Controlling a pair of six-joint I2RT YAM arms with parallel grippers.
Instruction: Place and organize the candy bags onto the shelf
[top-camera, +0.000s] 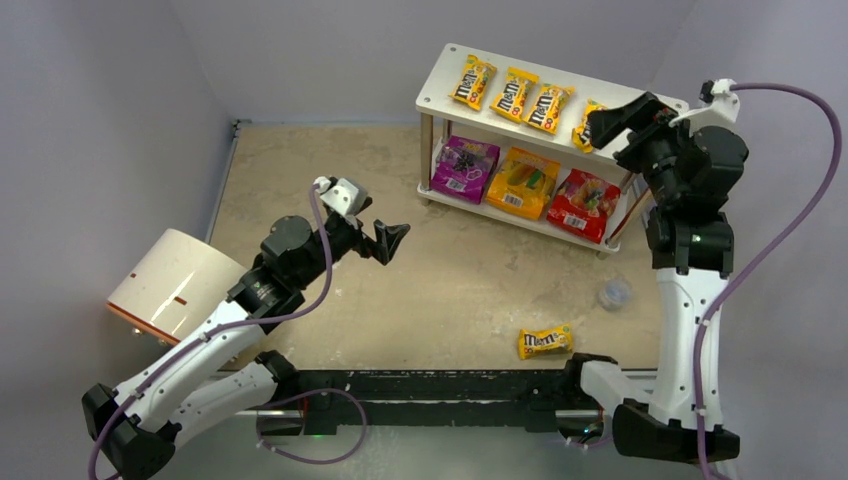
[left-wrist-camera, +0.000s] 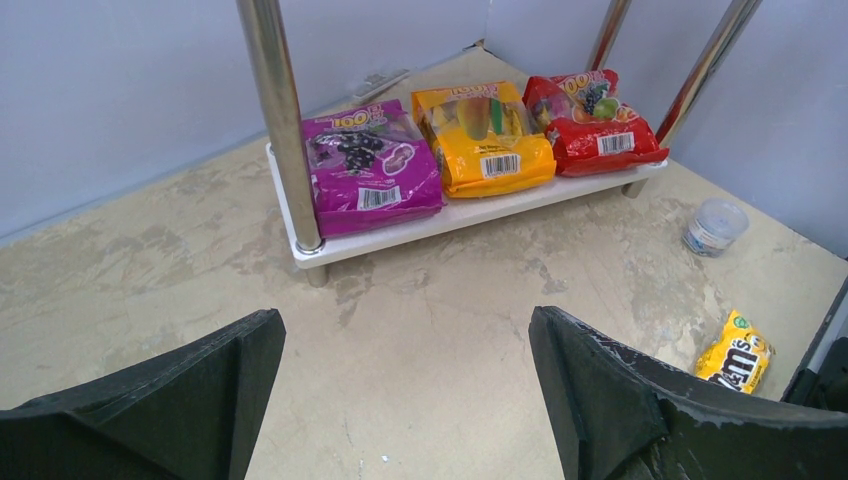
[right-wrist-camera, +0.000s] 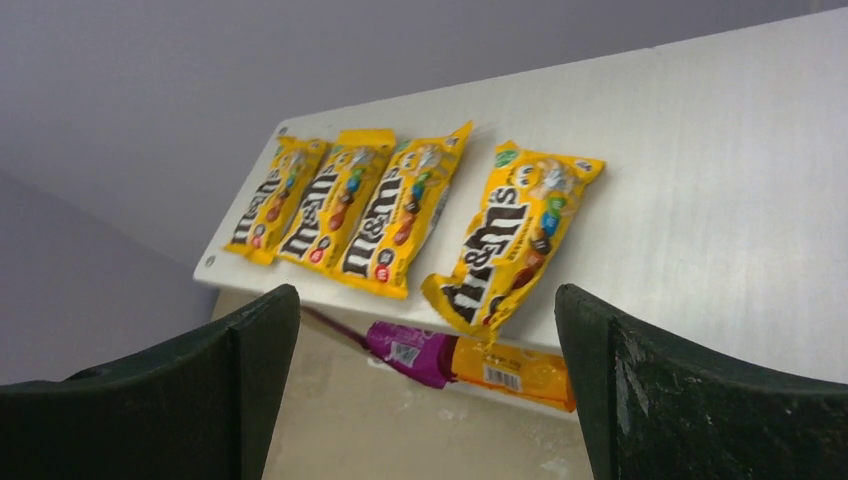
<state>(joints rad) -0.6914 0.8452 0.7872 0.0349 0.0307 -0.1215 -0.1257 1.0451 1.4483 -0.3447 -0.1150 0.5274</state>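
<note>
Packet (right-wrist-camera: 512, 235) lies on shelf (right-wrist-camera: 700, 150) just ahead of spread right tool (right-wrist-camera: 425, 300).

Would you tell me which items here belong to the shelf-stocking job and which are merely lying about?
Job: shelf; purple pouch; orange pouch; red pouch; four shelved M&M's packets; loose M&M's packet.
Lying about: clear round container; white-and-tan cylinder.

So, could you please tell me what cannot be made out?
Top view: the fourth yellow M&M's packet is partly hidden by the right gripper.
Right wrist view: the shelf's white top board hides most of the glossy purple pouch and orange pouch.
Small clear round container: contents too small.
</note>
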